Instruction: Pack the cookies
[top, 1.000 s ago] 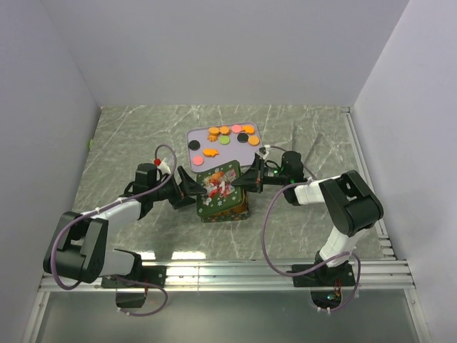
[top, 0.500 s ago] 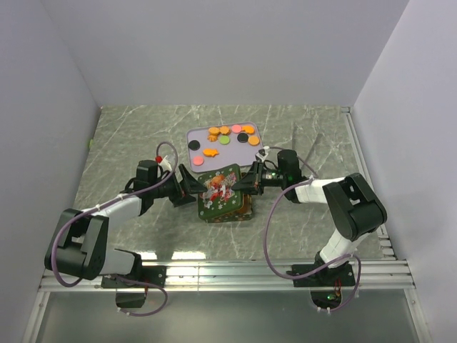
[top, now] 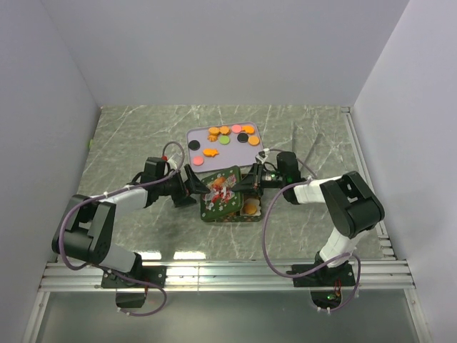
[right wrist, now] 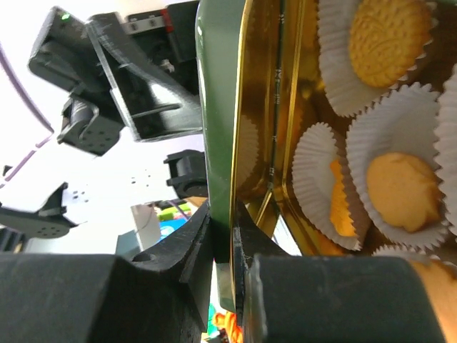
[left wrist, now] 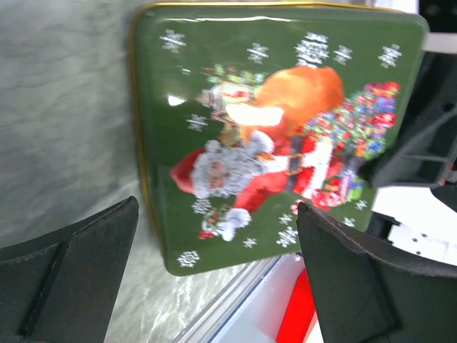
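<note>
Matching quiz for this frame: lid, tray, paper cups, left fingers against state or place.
Things: 1 green Santa-print tin lid; 2 lavender rectangular tray; 3 white pleated paper cups; 4 left fingers.
States: A spread open; B inside the open green tin base; C carries loose flat cookies; D pinched by right fingers.
Pairs: 1-D, 2-C, 3-B, 4-A.

Small flat coin-sized cookies [top: 224,130], mostly orange rounds, scattered flat on a lavender rectangular tray [top: 235,153] at mid-table, two black discs [top: 194,144], two pink [top: 236,128], one green [top: 223,140], a few shaped orange pieces [top: 210,152], further orange rounds [right wrist: 389,36] seated in white paper cups [right wrist: 335,64] inside the green tin [top: 227,216]
</note>
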### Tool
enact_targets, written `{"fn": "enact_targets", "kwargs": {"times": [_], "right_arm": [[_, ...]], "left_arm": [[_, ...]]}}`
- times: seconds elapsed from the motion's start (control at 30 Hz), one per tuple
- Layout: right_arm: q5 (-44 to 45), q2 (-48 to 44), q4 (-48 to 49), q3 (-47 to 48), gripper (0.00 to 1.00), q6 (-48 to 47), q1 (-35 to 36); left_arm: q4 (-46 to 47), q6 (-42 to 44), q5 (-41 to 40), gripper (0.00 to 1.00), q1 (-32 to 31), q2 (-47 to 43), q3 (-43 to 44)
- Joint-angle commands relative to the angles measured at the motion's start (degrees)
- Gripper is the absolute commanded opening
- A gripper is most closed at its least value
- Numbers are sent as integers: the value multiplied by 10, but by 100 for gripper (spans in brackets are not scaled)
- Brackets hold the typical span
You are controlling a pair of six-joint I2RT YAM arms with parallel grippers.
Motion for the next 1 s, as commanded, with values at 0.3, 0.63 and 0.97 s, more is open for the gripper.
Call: {"fn": "enact_targets", "kwargs": {"times": [0.3,0.63,0.97], "right_arm": [[-41,-45,185,-30,0,132,-5],[-35,-203,-142,-19,0,-100,-92],[127,-367,-522,71,0,-252,-196]], "left_arm": [[22,-4,13,99,-3,7,24],[-78,28,-38,99,-35,10,106],[-242,54,-224,86,-137,100,228]]}}
